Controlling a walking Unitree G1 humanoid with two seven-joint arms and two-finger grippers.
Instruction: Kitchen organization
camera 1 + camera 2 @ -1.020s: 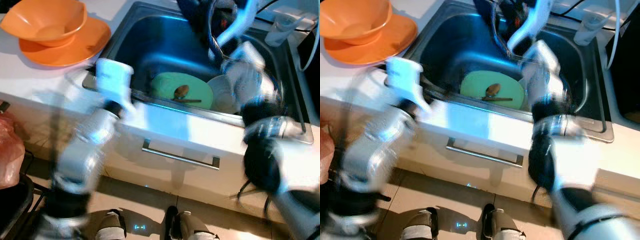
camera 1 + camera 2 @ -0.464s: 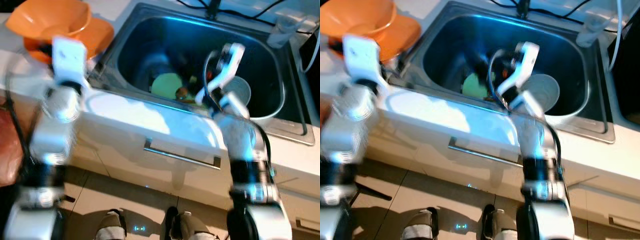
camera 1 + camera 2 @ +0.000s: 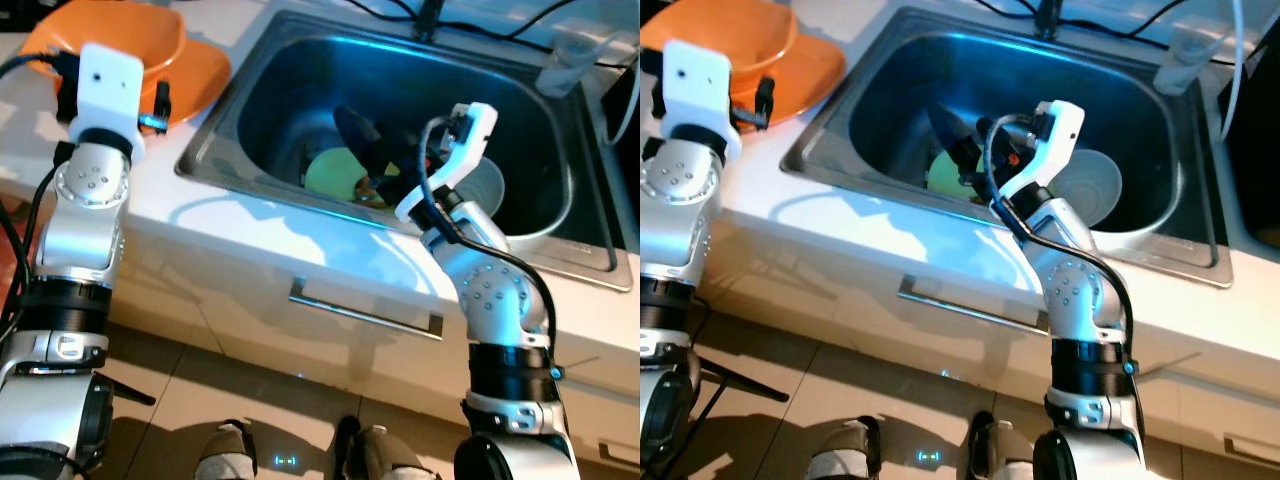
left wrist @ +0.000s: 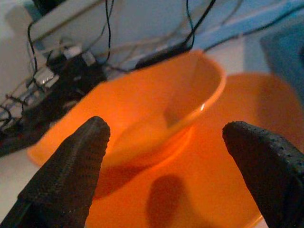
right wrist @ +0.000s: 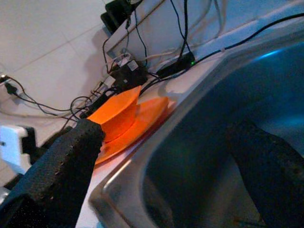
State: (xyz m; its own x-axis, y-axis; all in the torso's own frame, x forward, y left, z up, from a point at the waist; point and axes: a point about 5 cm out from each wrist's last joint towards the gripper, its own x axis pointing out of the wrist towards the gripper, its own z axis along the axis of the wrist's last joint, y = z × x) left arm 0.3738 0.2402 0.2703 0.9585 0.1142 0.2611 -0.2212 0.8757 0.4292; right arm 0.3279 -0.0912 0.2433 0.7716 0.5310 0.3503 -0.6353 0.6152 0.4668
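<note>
White counter (image 3: 250,215), steel sink (image 3: 250,95) set in, drawer handle (image 3: 365,310) below. Green plate (image 3: 335,172) and grey bowl (image 3: 490,185) lie in the basin. Right gripper (image 5: 166,156) is held spread, empty, over the plate. Left gripper (image 4: 166,156) is spread, empty, before orange bowl (image 4: 142,109) on orange plate (image 4: 213,190), at 10 o'clock. Cables (image 4: 109,42) are seen behind in wrist views. No writing is legible.

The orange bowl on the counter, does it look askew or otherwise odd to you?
No, the orange bowl sits level on its orange plate. The left gripper is open in front of it, touching nothing.
</note>
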